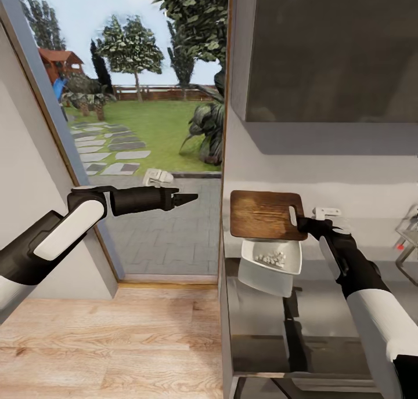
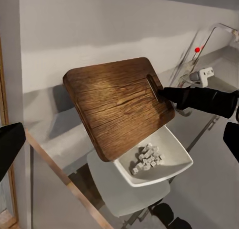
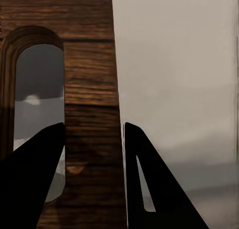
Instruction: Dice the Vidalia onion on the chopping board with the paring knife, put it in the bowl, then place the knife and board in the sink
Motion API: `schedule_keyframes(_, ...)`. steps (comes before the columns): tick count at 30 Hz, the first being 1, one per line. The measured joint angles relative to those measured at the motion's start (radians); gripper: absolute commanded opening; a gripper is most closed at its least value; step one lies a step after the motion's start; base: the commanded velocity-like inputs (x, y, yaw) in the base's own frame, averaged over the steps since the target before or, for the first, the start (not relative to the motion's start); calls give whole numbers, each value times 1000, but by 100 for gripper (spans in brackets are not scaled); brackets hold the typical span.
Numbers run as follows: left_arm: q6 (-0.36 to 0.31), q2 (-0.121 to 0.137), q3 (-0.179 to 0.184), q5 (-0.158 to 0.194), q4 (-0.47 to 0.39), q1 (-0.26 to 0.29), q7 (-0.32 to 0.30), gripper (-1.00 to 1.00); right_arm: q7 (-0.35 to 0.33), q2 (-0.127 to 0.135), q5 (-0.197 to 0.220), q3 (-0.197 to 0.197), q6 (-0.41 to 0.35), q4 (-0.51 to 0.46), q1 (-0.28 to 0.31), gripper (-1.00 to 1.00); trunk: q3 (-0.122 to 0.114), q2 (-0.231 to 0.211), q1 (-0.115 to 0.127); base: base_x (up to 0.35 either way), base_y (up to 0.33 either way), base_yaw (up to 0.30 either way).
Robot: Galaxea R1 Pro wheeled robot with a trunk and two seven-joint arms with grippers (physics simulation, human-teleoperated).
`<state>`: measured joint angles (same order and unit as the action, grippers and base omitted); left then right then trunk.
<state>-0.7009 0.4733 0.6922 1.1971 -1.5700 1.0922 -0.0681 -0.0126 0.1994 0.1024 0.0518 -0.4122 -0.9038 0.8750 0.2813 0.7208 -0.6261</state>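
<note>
My right gripper (image 1: 299,220) is shut on the handle end of the chopping board (image 1: 262,214), one finger through its slot (image 3: 37,114). The dark wooden board hangs tilted above the bowl (image 1: 251,253), apart from it. The white bowl holds small pale pieces of diced onion (image 1: 271,259) and rests on the glossy dark countertop (image 1: 290,329). The sink's chrome tap (image 1: 407,236) with a red knob stands at the far right. My left gripper (image 1: 188,198) is open and empty, out over the doorway left of the counter. The paring knife is out of view.
An open doorway (image 1: 133,155) to a garden lies left of the counter's end. A wooden floor (image 1: 110,341) runs below. A wall cabinet (image 1: 331,51) hangs above the counter. A small white object (image 1: 328,212) sits at the back wall behind my right wrist.
</note>
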Motion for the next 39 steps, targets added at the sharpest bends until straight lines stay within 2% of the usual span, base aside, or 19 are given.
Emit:
schedule_keyframes(1,0,-1,0,-1,0,0,0,100,0,1,1,0,-5,-7,0,-100,0,0,0,-126,-237,0)
schedule_keyframes(2,0,-2,0,0,-1,0,0,100,1,1,4,1,-49,-41,0,-100,0,0,0,-134,-249,0)
schedule_keyframes(4,0,-3,0,-1,-1,0,0,100,1,1,1,0,-89,-57,0,-100,0,0,0,-140,-258,0)
schedule_keyframes(16,0,-3,3,-1,-1,0,0,100,2,3,0,0,-146,-71,1,-100,0,0,0,-151,-271,0)
schedule_keyframes(21,0,-3,4,-1,-1,0,0,100,9,3,-1,1,-253,-73,6,-100,0,0,0,-109,-290,0)
schedule_keyframes(22,0,-3,4,-1,-1,0,0,100,12,3,-1,1,-296,-75,6,-100,0,0,0,-84,-295,0)
schedule_keyframes(29,0,-4,4,-1,0,0,1,100,17,3,-2,2,-376,-121,8,-100,0,0,0,-21,-308,0)
schedule_keyframes(32,0,-5,4,-2,1,0,1,100,17,3,-2,2,-403,-137,8,-100,0,0,0,-1,-314,0)
schedule_keyframes(38,0,-5,4,-3,1,0,1,100,18,3,-2,6,-410,-167,8,-100,0,0,0,0,-264,0)
schedule_keyframes(39,0,-10,6,-3,5,0,2,100,13,9,-17,0,-415,-173,2,-100,0,0,0,0,0,0)
